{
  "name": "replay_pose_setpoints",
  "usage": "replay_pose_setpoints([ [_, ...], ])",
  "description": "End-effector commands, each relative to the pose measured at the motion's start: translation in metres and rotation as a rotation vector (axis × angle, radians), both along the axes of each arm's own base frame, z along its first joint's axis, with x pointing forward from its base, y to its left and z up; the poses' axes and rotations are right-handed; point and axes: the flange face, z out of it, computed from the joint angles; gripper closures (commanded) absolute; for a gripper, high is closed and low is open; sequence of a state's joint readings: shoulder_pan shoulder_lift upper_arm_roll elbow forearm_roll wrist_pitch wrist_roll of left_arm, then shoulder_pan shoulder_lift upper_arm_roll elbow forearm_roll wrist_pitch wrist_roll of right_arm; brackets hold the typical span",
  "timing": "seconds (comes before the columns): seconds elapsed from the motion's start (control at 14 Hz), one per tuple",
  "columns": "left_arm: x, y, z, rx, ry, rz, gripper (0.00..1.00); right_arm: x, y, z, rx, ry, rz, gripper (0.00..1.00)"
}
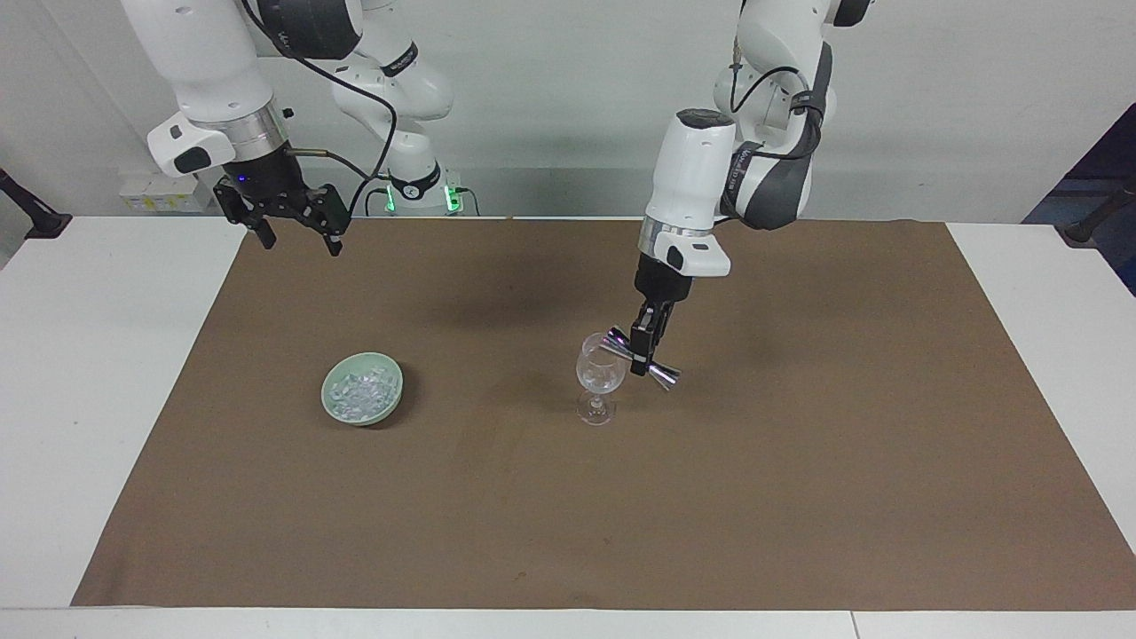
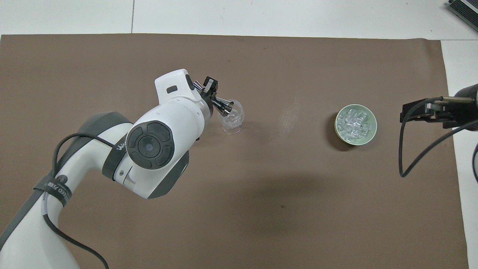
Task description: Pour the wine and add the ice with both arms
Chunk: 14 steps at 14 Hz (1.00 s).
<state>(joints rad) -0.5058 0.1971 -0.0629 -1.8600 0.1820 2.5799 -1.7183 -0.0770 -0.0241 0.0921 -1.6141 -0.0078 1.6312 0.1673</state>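
Fingers of the left gripper [image 1: 641, 357] are clamped on the waist of a steel jigger [image 1: 641, 358], tipped sideways with one mouth over the rim of the wine glass [image 1: 600, 377], which stands upright mid-mat on the brown mat [image 1: 799, 497]; the right gripper [image 1: 297, 238] waits with fingers apart, raised over the mat's edge at the right arm's end. Nearby, the pale green bowl [image 1: 390, 398] sits on the mat holding the ice [image 1: 359, 390]
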Motion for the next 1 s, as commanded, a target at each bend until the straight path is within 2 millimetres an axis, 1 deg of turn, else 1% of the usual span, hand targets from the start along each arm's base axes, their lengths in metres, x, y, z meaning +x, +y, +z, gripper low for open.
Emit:
replay_pose_setpoints([
  [0.0, -0.0037, -0.0018, 0.0059, 0.026, -0.022, -0.010, 1.00, -0.0047, -0.0054, 0.0007, 0.003, -0.009, 0.014, 0.00],
  [0.79, -0.0074, -0.0063, 0.0094, 0.038, -0.026, -0.020, 1.00, -0.0048, -0.0054, 0.0005, 0.003, -0.008, 0.014, 0.00],
  [0.93, -0.0075, -0.0080, 0.0131, 0.053, -0.027, -0.025, 1.00, -0.0048, -0.0054, 0.0005, 0.003, -0.008, 0.014, 0.00],
])
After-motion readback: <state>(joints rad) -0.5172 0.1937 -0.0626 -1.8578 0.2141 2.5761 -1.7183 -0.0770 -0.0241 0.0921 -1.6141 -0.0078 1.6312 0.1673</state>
